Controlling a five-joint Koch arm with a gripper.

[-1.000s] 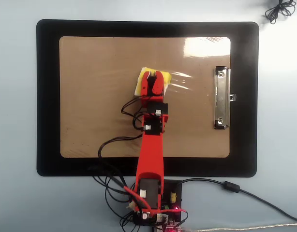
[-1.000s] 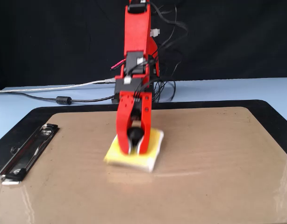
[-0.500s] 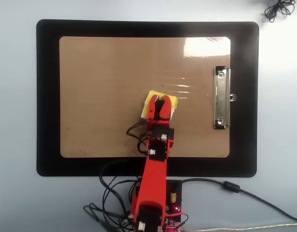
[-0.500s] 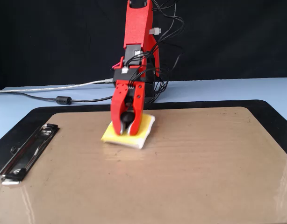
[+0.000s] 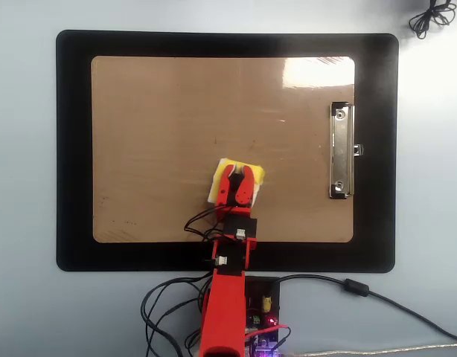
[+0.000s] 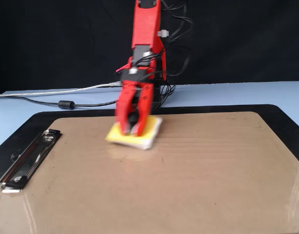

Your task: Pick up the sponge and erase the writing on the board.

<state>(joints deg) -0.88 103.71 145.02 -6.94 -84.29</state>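
where the pale blue table (image 5: pixel 20 312) carries everything, a big black mat (image 5: pixel 74 149) lies flat on it, and on the mat lies the tan-brown board (image 5: pixel 154 111), glossy enough to catch a white glare near one corner in the overhead view. its silver metal clip (image 5: pixel 342 150) sits at the right short edge in the overhead view and at the left in the fixed view (image 6: pixel 28 158). no writing can be made out on the bare board surface in either view.

the red arm (image 5: pixel 225 305) reaches in from the bottom edge of the overhead view, with black cables (image 5: pixel 165 297) looping beside its base; in the fixed view it comes down in front of a dark backdrop.

the yellow sponge (image 5: pixel 216 178) rests on the board toward the lower middle in the overhead view, well apart from the clip, its white underside showing at the edge in the fixed view (image 6: pixel 145 140). the end effector (image 5: pixel 237 181) stands over the sponge, its two red jaws pinching the black knob at the sponge's top; in the fixed view (image 6: pixel 130 127) this part is blurred.
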